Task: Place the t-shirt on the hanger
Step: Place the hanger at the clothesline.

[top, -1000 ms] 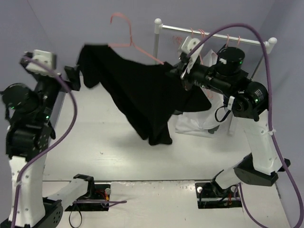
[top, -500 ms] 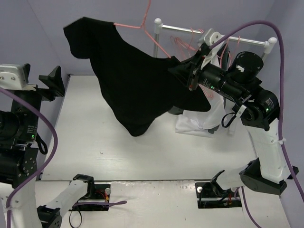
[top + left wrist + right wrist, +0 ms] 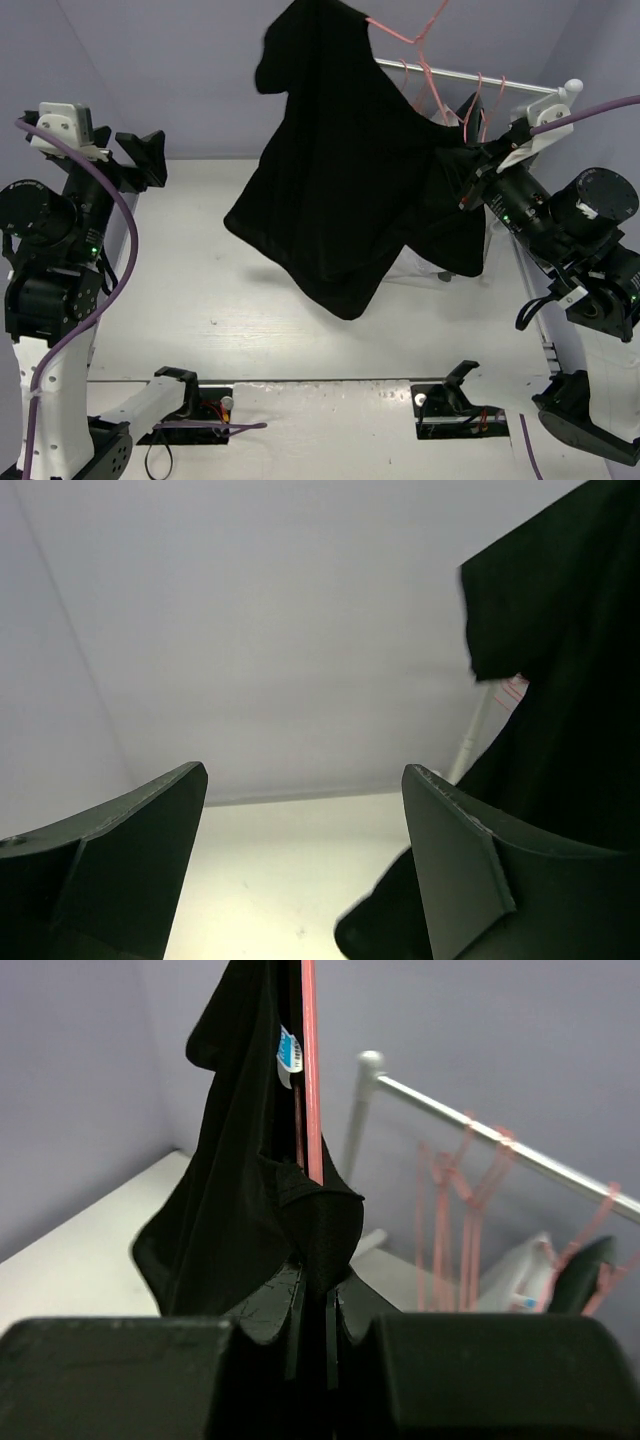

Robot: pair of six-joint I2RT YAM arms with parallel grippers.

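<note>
The black t-shirt [image 3: 340, 180] hangs in the air, draped over a pink wire hanger [image 3: 400, 35] whose hook sticks up near the top edge. My right gripper [image 3: 470, 175] is shut on the shirt's shoulder, with the hanger's arm running into the pinched fabric. In the right wrist view the hanger [image 3: 310, 1080] rises straight up from the right gripper [image 3: 315, 1285], and the t-shirt [image 3: 230, 1190] shows a blue label. My left gripper [image 3: 150, 160] stands open at the far left, apart from the cloth. In the left wrist view the left gripper [image 3: 305, 770] holds nothing, with the t-shirt [image 3: 570, 630] to its right.
A white rail [image 3: 470, 78] on posts runs along the back right, carrying several more pink hangers [image 3: 480, 100]. In the right wrist view the rail [image 3: 480, 1130] lies behind the shirt, with a dark garment [image 3: 585, 1270] under it. Grey walls close the back and sides.
My right arm has swung the t-shirt and hanger upward and to the right, toward the rail. The left arm has only turned slightly at the left edge, its gripper still open.
</note>
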